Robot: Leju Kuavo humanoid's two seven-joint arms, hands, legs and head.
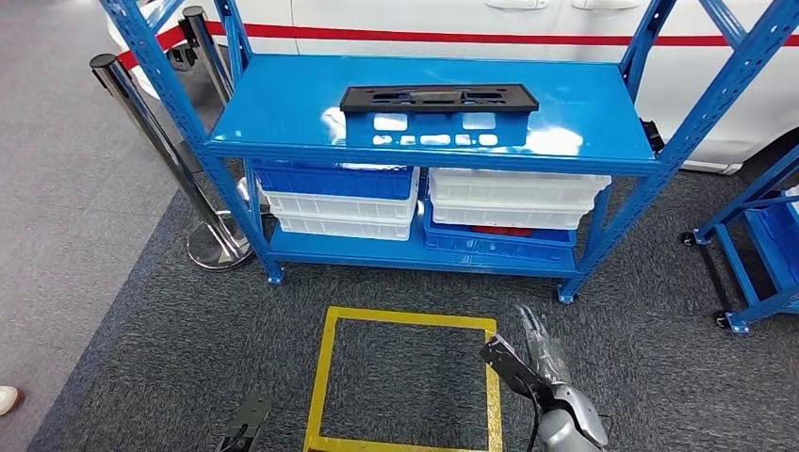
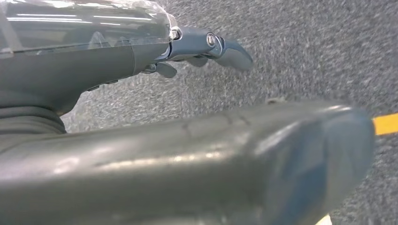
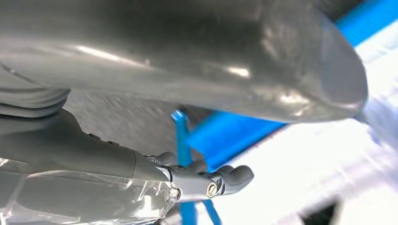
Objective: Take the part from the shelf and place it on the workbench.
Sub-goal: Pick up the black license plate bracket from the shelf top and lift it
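Note:
A flat black plastic part (image 1: 439, 97) with cut-outs lies across the middle of the blue shelf's top board (image 1: 283, 104). My right hand (image 1: 528, 356) hangs low over the carpet in front of the shelf, fingers stretched out and apart, holding nothing. In the right wrist view the right hand (image 3: 206, 180) shows its thumb and fingers spread, with the shelf's blue frame (image 3: 225, 131) blurred behind. My left hand (image 1: 247, 421) sits at the bottom edge of the head view. In the left wrist view the left hand (image 2: 202, 47) is over grey carpet, fingers extended and empty.
White and blue bins (image 1: 429, 202) fill the lower shelf. A yellow taped square (image 1: 405, 381) marks the carpet ahead of me. Chrome stanchions (image 1: 151, 141) stand left of the shelf, a second blue rack (image 1: 758, 245) on wheels to the right, a white vehicle (image 1: 452, 24) behind.

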